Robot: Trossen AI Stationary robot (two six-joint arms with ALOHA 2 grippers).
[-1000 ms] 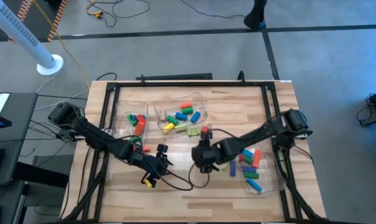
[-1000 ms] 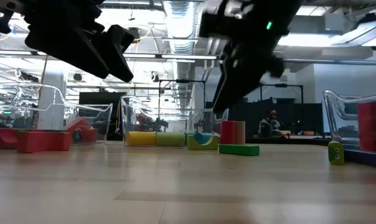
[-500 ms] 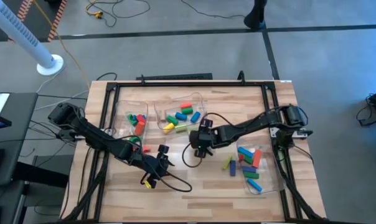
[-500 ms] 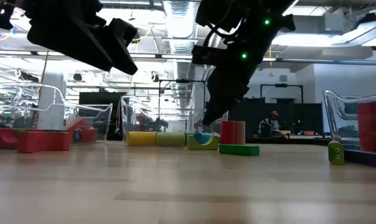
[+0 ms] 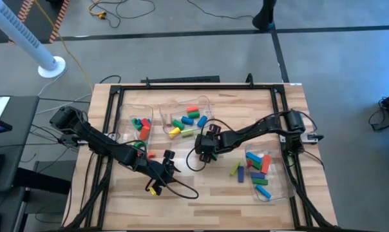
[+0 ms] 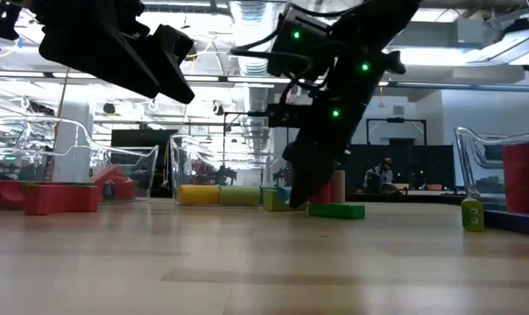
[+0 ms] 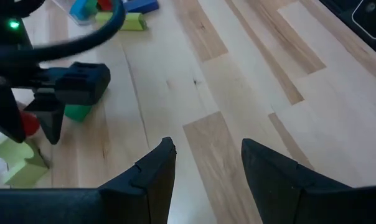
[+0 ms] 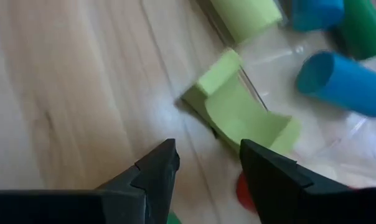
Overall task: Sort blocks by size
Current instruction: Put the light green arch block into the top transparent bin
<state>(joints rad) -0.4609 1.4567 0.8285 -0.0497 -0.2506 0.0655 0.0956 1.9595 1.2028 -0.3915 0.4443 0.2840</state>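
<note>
Bare table (image 5: pixel 207 203) along the frame's bottom lies open, while clear bins (image 5: pixel 191 119) at upper centre and loose blocks (image 5: pixel 237 169) right of centre obstruct.

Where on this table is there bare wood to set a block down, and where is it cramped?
Bare wood lies along the table's near edge, between the left gripper and the right bin, and at the far right corner beyond the right arm. It is crowded around the right gripper, where the middle bin and loose blocks sit close together.
</note>
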